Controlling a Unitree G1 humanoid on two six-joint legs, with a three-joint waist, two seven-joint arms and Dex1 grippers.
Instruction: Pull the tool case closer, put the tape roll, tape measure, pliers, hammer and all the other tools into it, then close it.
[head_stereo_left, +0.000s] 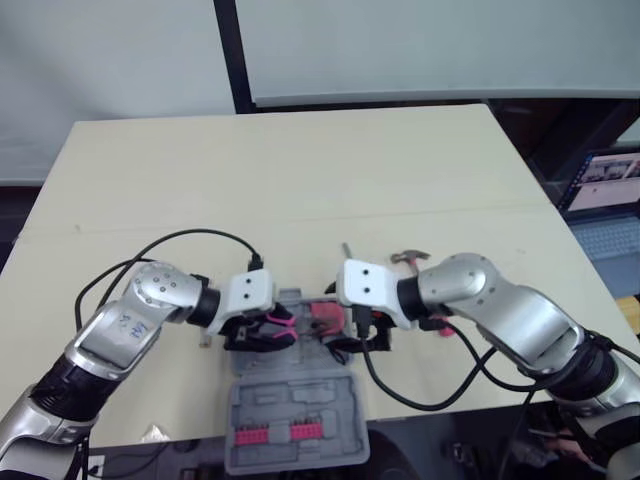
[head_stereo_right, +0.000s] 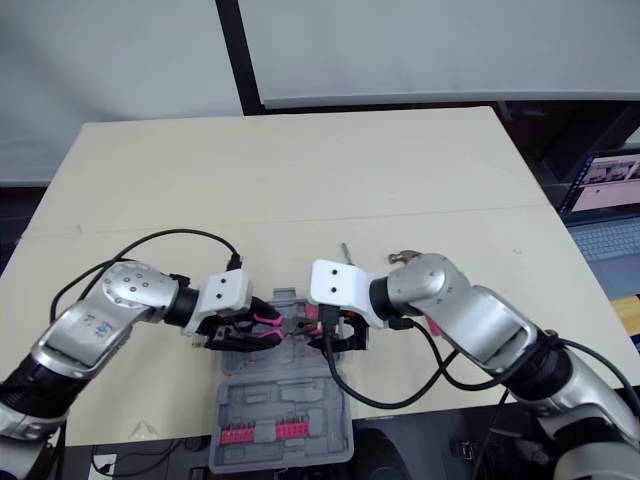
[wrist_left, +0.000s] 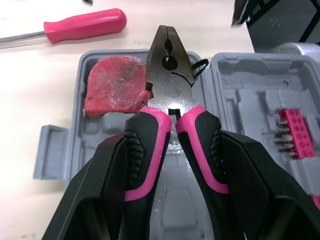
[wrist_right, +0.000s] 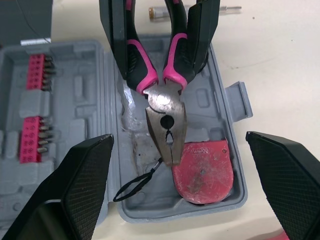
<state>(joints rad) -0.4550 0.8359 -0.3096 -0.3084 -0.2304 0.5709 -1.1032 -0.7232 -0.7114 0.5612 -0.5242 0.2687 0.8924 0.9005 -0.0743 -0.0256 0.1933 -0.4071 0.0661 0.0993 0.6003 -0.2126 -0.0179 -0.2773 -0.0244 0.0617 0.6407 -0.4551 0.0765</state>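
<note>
Pliers (wrist_left: 170, 95) with pink-and-black handles and a steel nose hang over the open base of the grey plastic tool case (head_stereo_left: 290, 400). The left gripper (wrist_left: 175, 140) pinches both handles between its black fingers. The case sits at the middle of the desk's (head_stereo_left: 300, 170) near edge, and its lid appears to overhang that edge.

Hazards to expect:

1. Bad seating. The nose of the pliers points at the red rounded tape measure (wrist_left: 115, 85) already lying in the base, and seems to overlap its edge. If you release here, the pliers will likely rest across it, and the lid will not shut flat.
2. Trapped cord. The thin black loop cord (wrist_right: 135, 187) lies loose beside the nose. It could be caught under the pliers or in the seam.
3. Tipping. Pressing down on the overhanging lid may lever the case off the desk.
4. Contact between arms. The right gripper (wrist_right: 177, 142) hovers just above the same base with its fingers spread wide and empty. Keep it apart from the left one.

The pink-handled screwdriver (wrist_left: 85, 25) and the small steel-headed hammer (head_stereo_left: 410, 258) remain on the desk beyond the case.
</note>
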